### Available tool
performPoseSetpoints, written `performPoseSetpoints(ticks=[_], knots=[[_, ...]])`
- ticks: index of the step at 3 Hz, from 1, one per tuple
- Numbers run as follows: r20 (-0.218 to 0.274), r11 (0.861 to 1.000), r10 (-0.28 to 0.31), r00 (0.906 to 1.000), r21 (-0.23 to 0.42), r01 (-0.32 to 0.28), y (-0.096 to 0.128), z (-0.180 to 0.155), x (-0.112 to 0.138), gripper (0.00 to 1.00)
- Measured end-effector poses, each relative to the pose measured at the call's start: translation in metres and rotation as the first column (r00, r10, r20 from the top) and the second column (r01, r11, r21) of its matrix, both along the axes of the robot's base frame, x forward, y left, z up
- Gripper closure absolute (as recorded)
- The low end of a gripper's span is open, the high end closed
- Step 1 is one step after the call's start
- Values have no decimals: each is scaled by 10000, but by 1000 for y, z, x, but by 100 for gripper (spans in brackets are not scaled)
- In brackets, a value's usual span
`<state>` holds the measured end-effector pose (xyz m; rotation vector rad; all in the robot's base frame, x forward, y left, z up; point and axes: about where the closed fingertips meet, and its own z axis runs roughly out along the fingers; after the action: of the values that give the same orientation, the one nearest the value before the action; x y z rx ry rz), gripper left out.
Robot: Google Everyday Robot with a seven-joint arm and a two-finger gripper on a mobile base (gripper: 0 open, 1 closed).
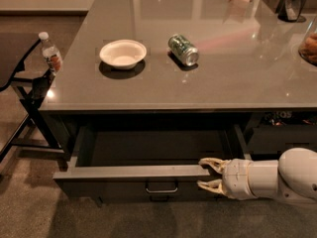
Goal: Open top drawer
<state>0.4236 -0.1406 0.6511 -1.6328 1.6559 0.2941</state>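
Note:
The top drawer (133, 173) is a wide dark-grey drawer under the grey countertop. It stands pulled out, with its plain grey interior showing and a small metal pull handle (161, 188) centred on its front. My gripper (210, 174) is at the right end of the drawer front. One finger lies over the top rim on the inside and the other against the front face, so the front panel is held between them. The white arm reaches in from the lower right.
On the countertop (237, 78) sit a white bowl (123, 53) and a green can (183, 49) lying on its side. A water bottle (50, 53) stands on a black folding stand at the left. A neighbouring cabinet section (282, 133) is at the right.

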Motion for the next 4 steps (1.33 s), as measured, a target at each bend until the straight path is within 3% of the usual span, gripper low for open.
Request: performPoseSetpoints(ticks=[1,2,4], knots=[[7,10000,-1,10000,-1,1,-1,0,0,100],[7,10000,-1,10000,-1,1,-1,0,0,82],[7,10000,0,10000,-1,0,-1,0,0,36]])
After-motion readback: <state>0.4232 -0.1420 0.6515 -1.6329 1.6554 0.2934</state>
